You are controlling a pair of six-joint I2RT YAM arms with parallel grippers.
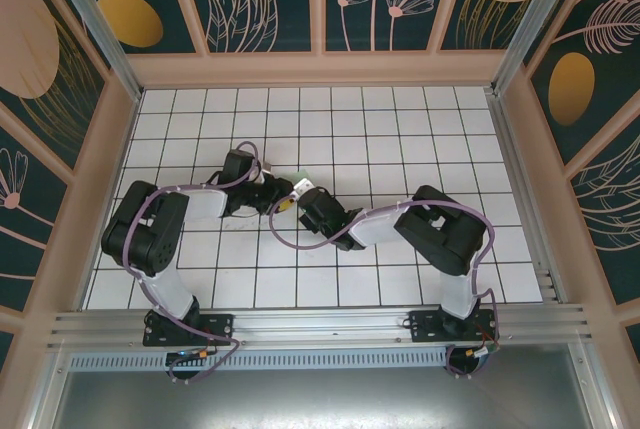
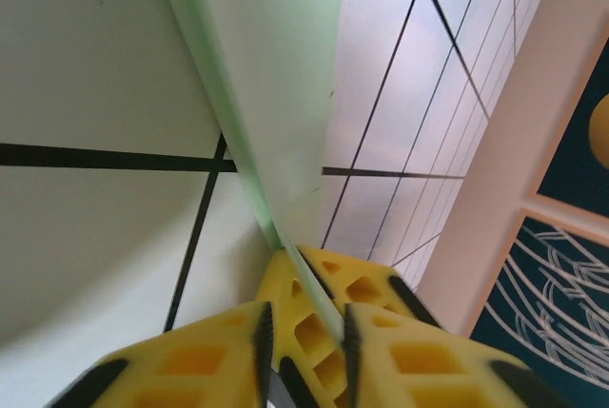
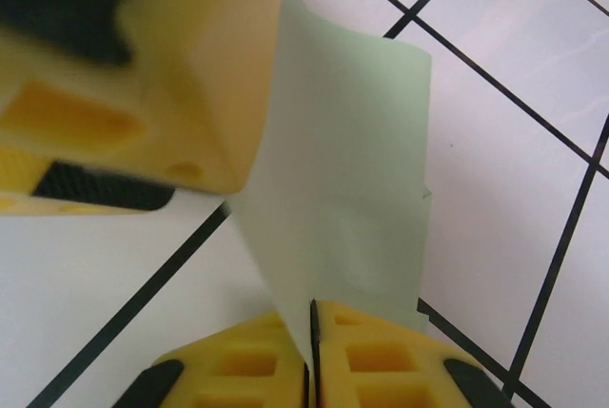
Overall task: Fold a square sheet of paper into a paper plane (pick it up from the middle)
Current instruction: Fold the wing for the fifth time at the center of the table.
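The square sheet of paper (image 3: 352, 170) is pale mint green, folded and standing on edge above the tiled table. My right gripper (image 3: 312, 308) is shut on its lower edge. In the left wrist view the sheet of paper (image 2: 276, 75) runs down as a thin edge into the gap of my left gripper (image 2: 304, 318). Those jaws stand apart, and the paper lies against the right-hand pad. In the top view both grippers meet at the table's middle, left gripper (image 1: 277, 199) and right gripper (image 1: 293, 194), with a corner of the paper (image 1: 295, 173) just beyond them. One left finger (image 3: 143, 75) shows beside the paper.
The white gridded table (image 1: 400, 139) spreads around both arms. A wooden rim and patterned walls (image 1: 320, 67) close it at the back and sides. An aluminium rail (image 1: 320, 324) runs along the near edge by the arm bases.
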